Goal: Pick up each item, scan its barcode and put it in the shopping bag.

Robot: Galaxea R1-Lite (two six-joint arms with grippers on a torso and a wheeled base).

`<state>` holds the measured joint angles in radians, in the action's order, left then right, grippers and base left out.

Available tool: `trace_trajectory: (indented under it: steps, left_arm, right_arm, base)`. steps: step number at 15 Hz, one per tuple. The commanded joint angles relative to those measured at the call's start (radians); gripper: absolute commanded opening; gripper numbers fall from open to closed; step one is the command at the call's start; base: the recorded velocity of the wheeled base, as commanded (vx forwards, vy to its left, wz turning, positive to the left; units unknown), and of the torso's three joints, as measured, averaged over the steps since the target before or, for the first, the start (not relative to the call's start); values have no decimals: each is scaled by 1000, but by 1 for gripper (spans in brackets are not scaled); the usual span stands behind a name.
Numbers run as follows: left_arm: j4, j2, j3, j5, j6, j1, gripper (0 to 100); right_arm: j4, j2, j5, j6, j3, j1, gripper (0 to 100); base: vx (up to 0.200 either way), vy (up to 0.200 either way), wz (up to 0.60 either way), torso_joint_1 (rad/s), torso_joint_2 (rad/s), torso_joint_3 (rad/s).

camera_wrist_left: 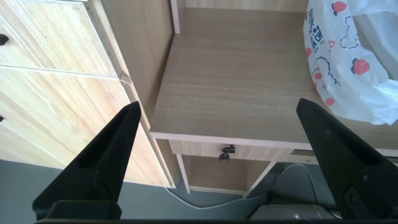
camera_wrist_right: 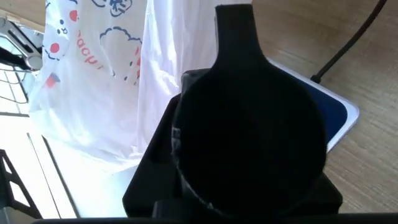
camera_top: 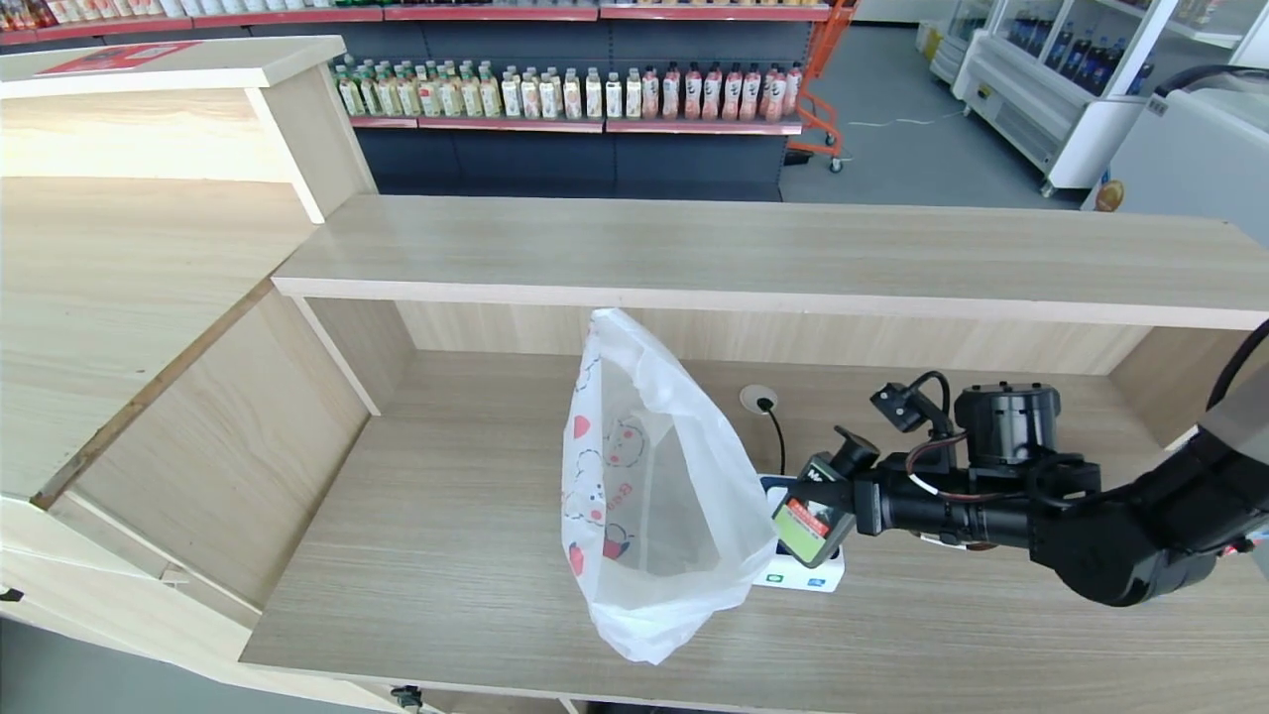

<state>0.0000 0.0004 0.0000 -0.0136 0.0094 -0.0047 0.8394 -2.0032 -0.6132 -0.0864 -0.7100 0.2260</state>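
A white plastic shopping bag (camera_top: 644, 476) with red and blue cartoon prints stands upright on the wooden counter, its mouth open towards the right. My right gripper (camera_top: 828, 496) is shut on a small dark can (camera_top: 815, 516) with a green and red label, held just right of the bag and above the white and blue barcode scanner (camera_top: 808, 570). In the right wrist view the can's dark round end (camera_wrist_right: 249, 143) blocks the fingers, with the bag (camera_wrist_right: 112, 81) and scanner (camera_wrist_right: 339, 118) behind it. My left gripper (camera_wrist_left: 217, 162) hangs open off the counter's front left corner, holding nothing.
A black cable (camera_top: 776, 436) runs from a round grommet (camera_top: 758, 399) in the counter to the scanner. A raised wooden shelf (camera_top: 773, 258) spans the back, and a side panel (camera_top: 228, 446) walls the left. Drink shelves (camera_top: 575, 94) stand in the aisle beyond.
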Motion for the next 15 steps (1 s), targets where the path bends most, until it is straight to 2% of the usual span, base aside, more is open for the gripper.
trace_trajectory:
  steps: [1,6,10,15]
  left_arm:
    - [0,0,0,0,0,0,100]
    - [0,0,0,0,0,0,100]
    - [0,0,0,0,0,0,100]
    - [0,0,0,0,0,0,100]
  right_arm:
    - [9,-62,1,-1,-25,18,0]
    - [10,-109,56,2,-95,39,0]
    - [9,-97,55,-3,-98,41,0]
    - [1,87,49,-136,-65,42,0]
  base:
    - [0,0,0,0,0,0]
    - [0,0,0,0,0,0]
    - [0,0,0,0,0,0]
    - [0,0,0,0,0,0]
